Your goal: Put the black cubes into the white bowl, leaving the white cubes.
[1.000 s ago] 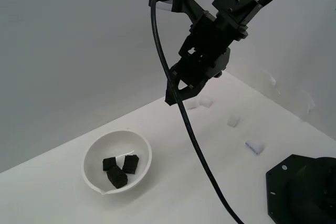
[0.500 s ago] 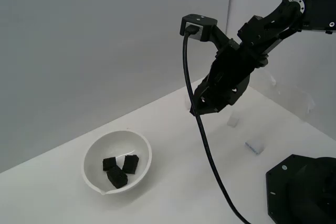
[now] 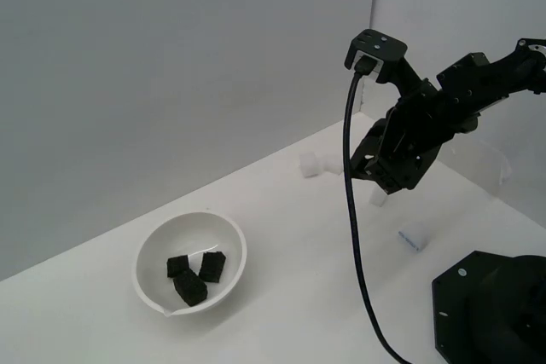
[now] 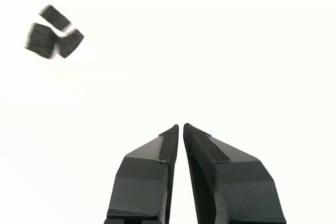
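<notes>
The white bowl (image 3: 152, 253) sits on the white surface at the exterior view's left. Three black cubes (image 3: 190, 286) lie inside it, close together. In the wrist view the black cubes (image 4: 52, 32) show as a blurred cluster far from the fingertips, and the bowl is washed out. My gripper (image 3: 363, 168) hangs in the air at the exterior view's right, well away from the bowl. The wrist view shows the gripper (image 4: 181, 127) shut, with nothing between its fingers. White cubes lie near it on the surface: one (image 3: 311, 164) behind, one (image 3: 376, 197) under the arm, one (image 3: 414, 237) nearer.
The arm's black base (image 3: 490, 309) fills the lower corner at the exterior view's right. A black cable (image 3: 354, 236) hangs from the wrist camera down to the front edge. A grey wall stands behind the surface.
The arm has swung from above the middle of the surface toward the exterior view's right, away from the bowl. The three black cubes in the bowl have not moved.
</notes>
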